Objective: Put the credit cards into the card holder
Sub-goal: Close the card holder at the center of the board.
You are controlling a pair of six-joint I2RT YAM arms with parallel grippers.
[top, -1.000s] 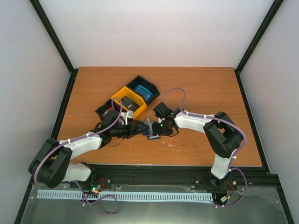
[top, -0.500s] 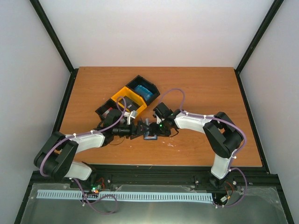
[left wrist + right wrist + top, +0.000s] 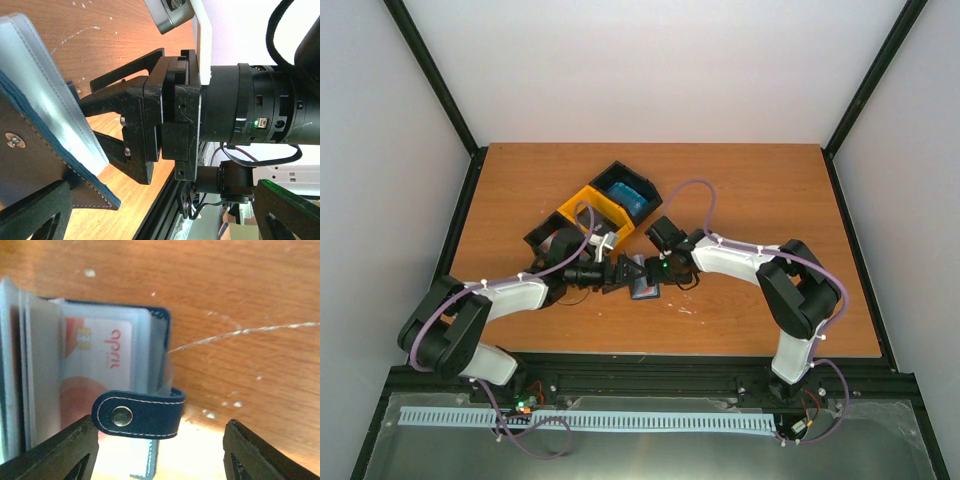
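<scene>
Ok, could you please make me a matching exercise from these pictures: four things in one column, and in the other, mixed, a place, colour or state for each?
Column 1
1. card holder
2. credit card
3. blue bundle
4. closing tab

Column 2
A. in the far black section of the bin
B. unfastened, metal snap showing
C. red and white, behind a clear sleeve
D. open, clear sleeves fanned out

Pairs: 1-D, 2-C, 3-A, 4-B

My left arm (image 3: pixel 515 293) has swung closer to the bin (image 3: pixel 582 205), and my right gripper (image 3: pixel 648 270) has shifted slightly toward it.
</scene>
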